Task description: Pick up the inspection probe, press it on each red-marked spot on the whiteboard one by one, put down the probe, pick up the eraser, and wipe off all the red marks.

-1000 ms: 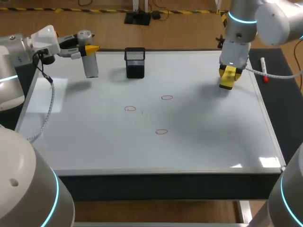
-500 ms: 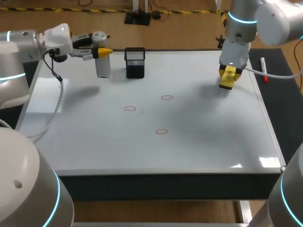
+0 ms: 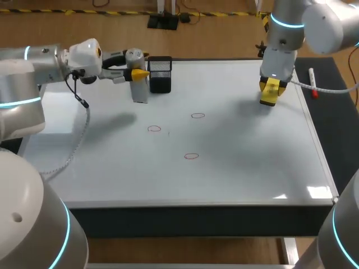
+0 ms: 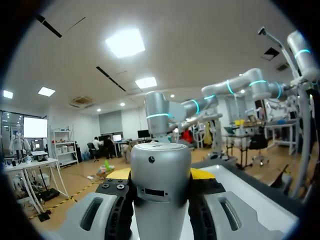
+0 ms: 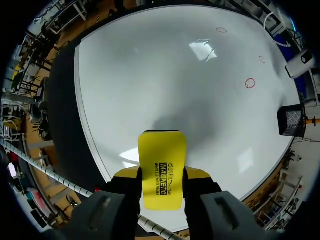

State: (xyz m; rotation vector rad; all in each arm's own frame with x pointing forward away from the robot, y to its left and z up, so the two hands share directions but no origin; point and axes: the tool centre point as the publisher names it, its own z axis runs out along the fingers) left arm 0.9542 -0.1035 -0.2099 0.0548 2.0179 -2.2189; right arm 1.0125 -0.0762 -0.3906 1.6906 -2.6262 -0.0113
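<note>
- Three red marks [image 3: 191, 156] are ringed near the middle of the whiteboard [image 3: 241, 168], all unwiped.
- Left gripper [image 3: 137, 73] is clamped on the inspection probe [image 3: 139, 87], a silver cylinder held upright above the board, just beside the black mesh holder [image 3: 160, 74] and apart from the marks.
- Small dark label panel [image 4: 154, 192] on the probe's side is too small to read.
- Right gripper [image 3: 271, 85] grips the yellow eraser [image 3: 268, 97] from both sides, over the board's far right part, well apart from the marks.
- Black print [image 5: 163, 175] runs along the eraser's face.
- Board surface is white and glossy, with soft shadows [image 3: 120, 119] under the arms.
</note>
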